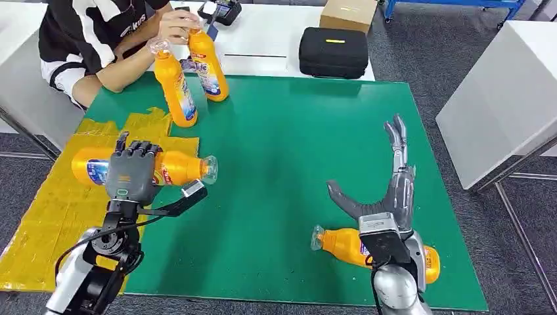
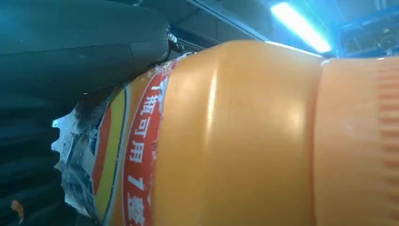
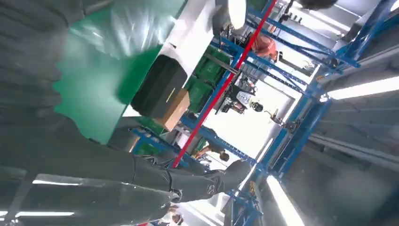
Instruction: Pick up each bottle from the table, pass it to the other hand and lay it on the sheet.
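Left hand, seen from the head view: fingers curled down over the middle of an orange bottle, which it grips; the held bottle lies on its side, its clear cap end pointing toward the robot's right and its base toward the left, above the edge where the yellow sheet meets the green mat; whether the bottle rests on the sheet or is held just over it cannot be told. In the left wrist view the same bottle lies against the dark palm, its red and yellow label partly crumpled next to the hand.

Right hand: wide open and holding nothing; fingers stretched straight forward, thumb spread out to the left; it hovers over the green mat. Just behind this hand, near the wrist and partly under it, a second orange bottle lies on its side on the mat, cap end toward the left, apart from the fingers.

Well ahead of the left hand, at the far edge of the mat, two upright bottles stand side by side; a seated person's hand rests on the top of one. Far ahead of the right hand, beyond the mat, a black case and a cardboard box sit on a white table.
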